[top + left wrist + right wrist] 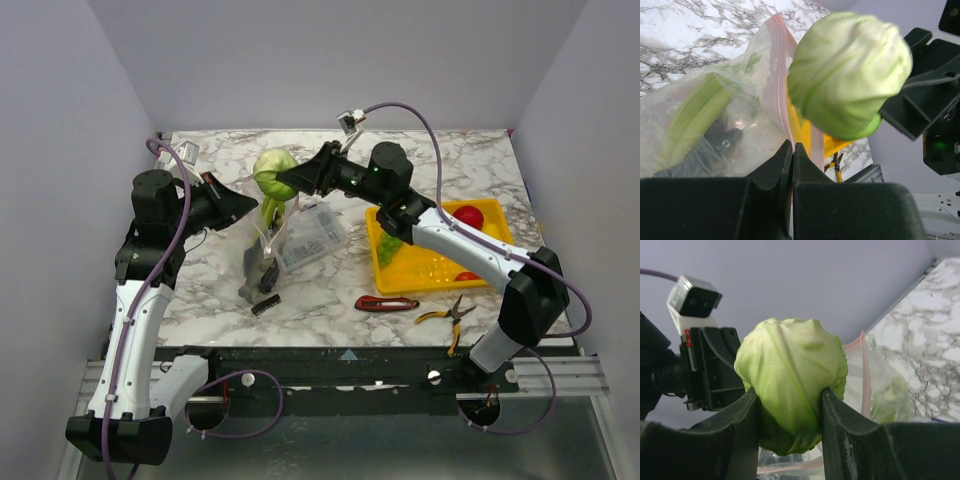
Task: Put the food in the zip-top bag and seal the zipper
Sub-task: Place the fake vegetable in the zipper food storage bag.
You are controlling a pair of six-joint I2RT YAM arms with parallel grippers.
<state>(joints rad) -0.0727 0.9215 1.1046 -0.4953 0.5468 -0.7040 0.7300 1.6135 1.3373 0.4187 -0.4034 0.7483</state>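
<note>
right gripper (pixel 789 399) jaws clamp the cabbage (pixel 790 352) across its middle; it looks light, rounded, likely slippery; left gripper (pixel 793 150) jaws pinched shut on the floppy zip-top bag (pixel 747 82) rim

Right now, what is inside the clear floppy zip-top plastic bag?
Pale green celery stalks show through the bag; a dark shape below may lie behind it. Crumpled plastic hides any more. The green cabbage is outside.

A red-handled knife (pixel 385 303) and yellow-handled pliers (pixel 447 316) lie on the marble table (pixel 210 290) beside a yellow tray (pixel 425 268), a clear compartment box (pixel 314 234) nearby.
</note>
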